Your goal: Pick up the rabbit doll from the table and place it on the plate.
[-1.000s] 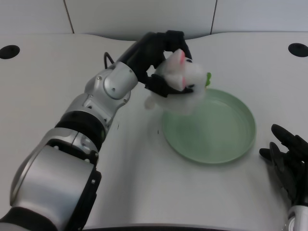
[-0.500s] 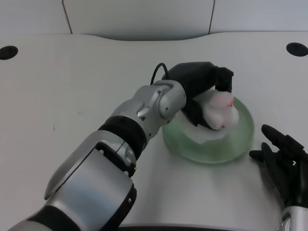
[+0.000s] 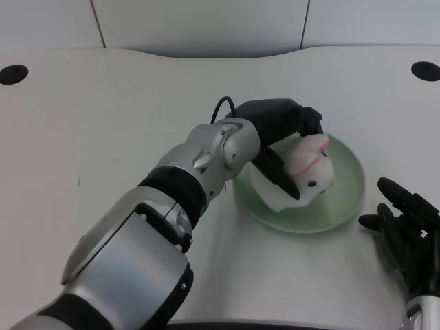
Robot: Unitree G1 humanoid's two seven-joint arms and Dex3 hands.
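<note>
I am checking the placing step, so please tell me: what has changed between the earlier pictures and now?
The left hand carried the rabbit doll from the plate's far-left edge to over the green plate and lowered it. The doll now seems to rest there, face showing, while the fingers still wrap it. The plate and the waiting right hand stayed about as they were.

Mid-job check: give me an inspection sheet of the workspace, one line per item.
Surface: white table, with two dark round holes near its far corners.
Job's things: rabbit doll over the green plate, leaning on the plate's left side.
Clutter: nothing seen.
Hands: left hand wrapped around the rabbit doll; right hand lies on the table beside the plate.
Cables: black cable loops at the left wrist.
Surroundings: pale panels behind the table.
</note>
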